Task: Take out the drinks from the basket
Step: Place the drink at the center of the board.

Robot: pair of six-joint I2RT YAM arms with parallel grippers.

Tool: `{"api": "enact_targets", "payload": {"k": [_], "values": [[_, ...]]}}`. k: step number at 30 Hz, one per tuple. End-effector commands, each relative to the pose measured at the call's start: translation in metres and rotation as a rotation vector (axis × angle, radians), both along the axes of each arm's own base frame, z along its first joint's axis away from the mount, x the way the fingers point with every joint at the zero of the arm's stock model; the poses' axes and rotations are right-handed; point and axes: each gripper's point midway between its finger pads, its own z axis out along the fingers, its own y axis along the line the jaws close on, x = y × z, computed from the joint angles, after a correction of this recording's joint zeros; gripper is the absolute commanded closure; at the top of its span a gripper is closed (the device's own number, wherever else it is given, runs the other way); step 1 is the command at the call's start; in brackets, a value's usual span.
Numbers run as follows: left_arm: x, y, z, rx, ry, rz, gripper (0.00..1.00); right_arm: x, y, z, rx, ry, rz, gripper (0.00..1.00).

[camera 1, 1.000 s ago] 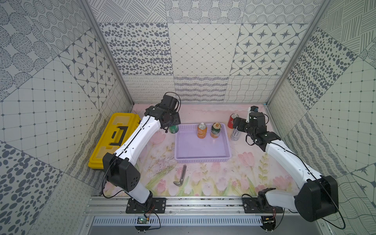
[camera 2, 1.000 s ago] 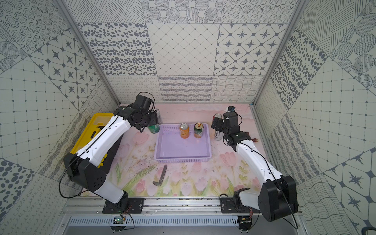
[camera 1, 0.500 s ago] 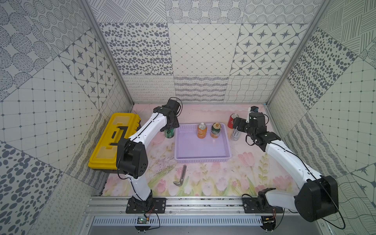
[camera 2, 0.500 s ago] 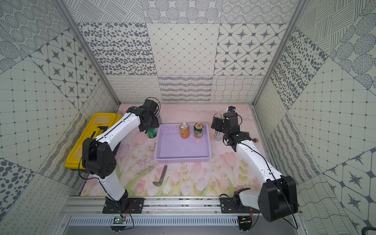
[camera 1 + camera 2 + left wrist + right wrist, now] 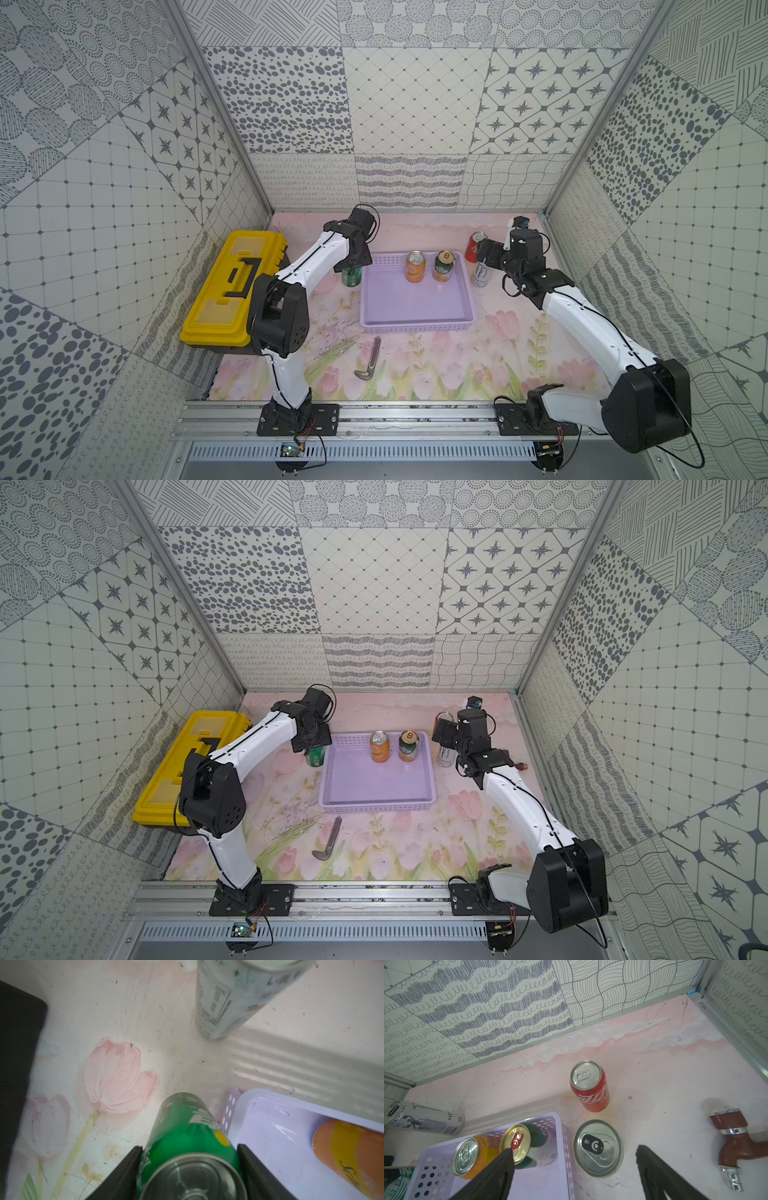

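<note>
Inspection of basket: found orange can and gold-topped dark green can upright against far wall. Noted left gripper clamped on green can outside. Noted right gripper spread open over silver can; judged nearer, dark green can just across right wall.

You had a lavender basket with rows of round holes punched in its sides, and a pale pink mat printed with tulips and green stems. Your green can carried white lettering and a yellow dot. You saw an orange can, a dark green and gold can, a red can with white script, and two silver-white cans marked in black. The toolbox was yellow, its handle black.
</note>
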Motion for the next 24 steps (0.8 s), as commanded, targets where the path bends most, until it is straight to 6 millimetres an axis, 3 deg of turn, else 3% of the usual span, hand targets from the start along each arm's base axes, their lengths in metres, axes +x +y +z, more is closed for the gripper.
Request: {"api": "enact_targets", "payload": {"k": [1,8,17,24], "values": [[0.022,-0.026,0.008,-0.122,-0.074,0.0,0.5,0.004,0.001,0.002,0.017,-0.028,0.0,0.05],[0.031,0.007,0.008,-0.056,-0.087,0.04,0.48,0.004,0.001,0.003,0.023,-0.03,0.003,0.04],[0.039,0.013,-0.013,-0.057,-0.061,0.054,0.43,0.003,0.002,0.004,0.025,-0.032,0.004,0.05],[0.037,0.016,-0.018,-0.074,-0.053,0.067,0.29,0.002,0.004,0.004,0.032,-0.032,0.014,0.04]]}}
